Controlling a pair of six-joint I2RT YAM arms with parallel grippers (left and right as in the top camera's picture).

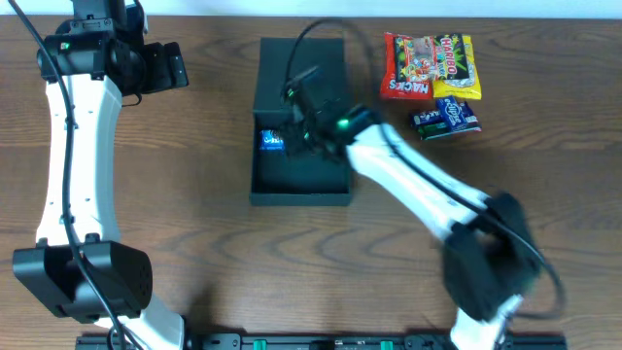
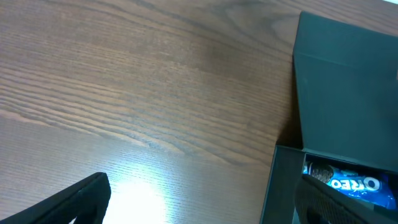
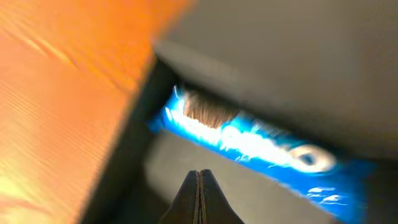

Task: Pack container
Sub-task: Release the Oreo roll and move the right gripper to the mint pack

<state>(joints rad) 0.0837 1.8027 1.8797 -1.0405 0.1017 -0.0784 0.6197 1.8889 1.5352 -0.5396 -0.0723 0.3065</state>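
Container [image 1: 301, 198] sits in the middle of the table [image 1: 194, 224] in the overhead view, its lid [image 1: 301, 68] folded open toward the far side. A blue Oreo packet [image 1: 272, 141] lies inside along the far wall. The right end effector [image 1: 292, 126] hangs over the tray, closed on nothing. Three loose snacks lie to the far right of the container, apart from it: a red packet [image 1: 408, 66], a yellow packet [image 1: 455, 66] touching it, and a dark blue packet [image 1: 447, 119] just nearer, its long axis running roughly left to right. On this showing the next pick lies rightward of the right end effector, and the right arm is much the nearer. That arm crosses the container's right wall, so it would probably have to lift clear first. The left end effector [image 1: 170, 66] sits at the far left, well apart from everything, jaws spread wide.

From the left wrist, the left end effector [image 2: 204, 186] is open over bare table [image 2: 124, 93]. The container [image 2: 280, 186] is off to the right, with its lid [image 2: 348, 93] and the Oreo packet [image 2: 348, 182] showing.

The right wrist view is blurred. The right end effector [image 3: 200, 186] has its jaws pressed together and empty. The Oreo packet [image 3: 249, 140] lies just ahead, lengthwise across the view, inside the container's dark wall [image 3: 124, 168], with table [image 3: 56, 93] beyond.
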